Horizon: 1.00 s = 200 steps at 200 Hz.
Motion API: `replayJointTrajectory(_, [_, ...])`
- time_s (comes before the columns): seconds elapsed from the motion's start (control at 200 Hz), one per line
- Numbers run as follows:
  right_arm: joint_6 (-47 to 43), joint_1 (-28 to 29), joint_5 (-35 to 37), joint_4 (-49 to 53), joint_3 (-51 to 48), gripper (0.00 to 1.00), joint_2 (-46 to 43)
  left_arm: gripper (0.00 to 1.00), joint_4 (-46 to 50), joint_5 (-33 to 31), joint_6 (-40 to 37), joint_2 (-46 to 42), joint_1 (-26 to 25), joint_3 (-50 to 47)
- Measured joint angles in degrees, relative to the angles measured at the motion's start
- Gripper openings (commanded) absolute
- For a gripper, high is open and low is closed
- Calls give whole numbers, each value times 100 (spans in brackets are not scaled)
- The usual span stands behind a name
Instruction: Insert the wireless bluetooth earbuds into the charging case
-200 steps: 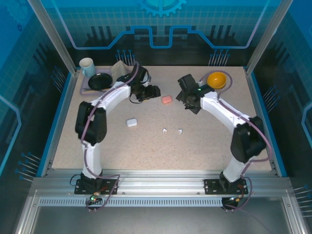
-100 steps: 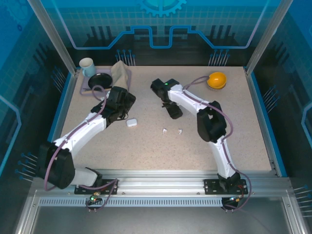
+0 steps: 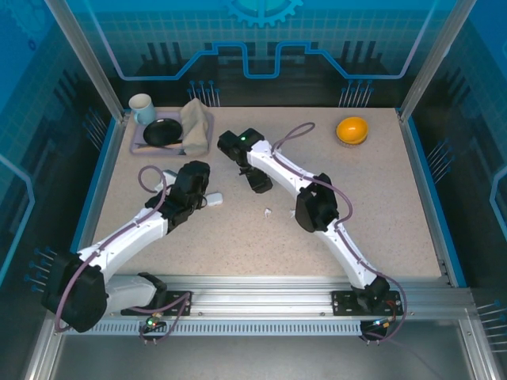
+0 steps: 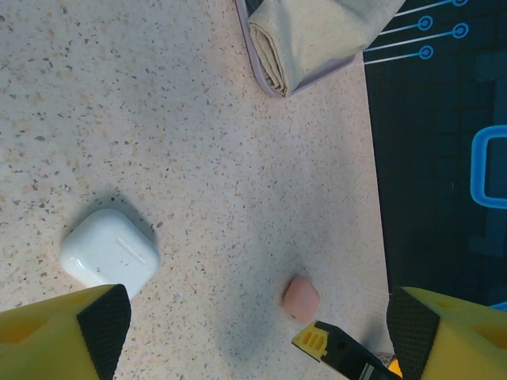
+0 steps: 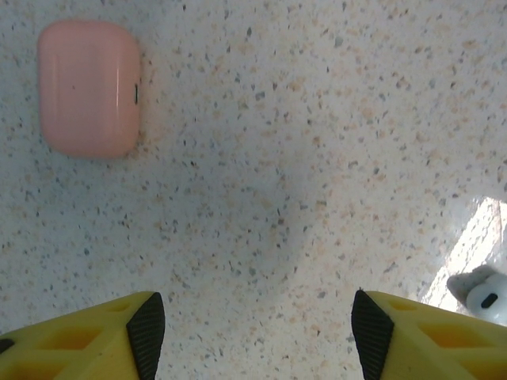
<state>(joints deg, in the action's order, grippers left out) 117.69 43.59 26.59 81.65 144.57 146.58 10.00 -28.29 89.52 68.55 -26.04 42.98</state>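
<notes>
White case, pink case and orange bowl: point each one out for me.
White case (image 4: pixel 109 255), left wrist view, centre of its top face.
Pink case (image 5: pixel 89 87), right wrist view, centre of its top face.
Orange bowl (image 3: pixel 352 129), top view, centre of its orange surface.

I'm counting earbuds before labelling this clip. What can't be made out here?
White earbud, right wrist view: cut off by the right edge, so its shape is unclear.
White speck, top view, probably an earbud: too small to tell how it lies.
Pink charging case and white charging case: both look shut, contents hidden.
Table under the right arm, top view: covered by the arm's elbow.
</notes>
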Motion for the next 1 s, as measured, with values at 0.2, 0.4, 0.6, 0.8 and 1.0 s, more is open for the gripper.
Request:
replayJointTrajectory(0.2, [24,129,4,44,144,62,83,89,-175,-358,105,-168,-107,-2])
replayJointTrajectory(0.4, [-269,208,13,-332,629,67,374,94,-306,-404,313,-155,-437,85])
replayJointTrajectory(0.6, [-1193,302,-136,-881,612,70,485,99,-249,-428,295,-153,-363,466])
replayJointTrajectory(0.8, [-2186,289,-323,-1228,74,71,391,99,203,-310,70,-643,439,557])
replayJointTrajectory(1.0, [-3388,299,-564,-1373,48,73,330,99,695,205,-317,-855,1497,798])
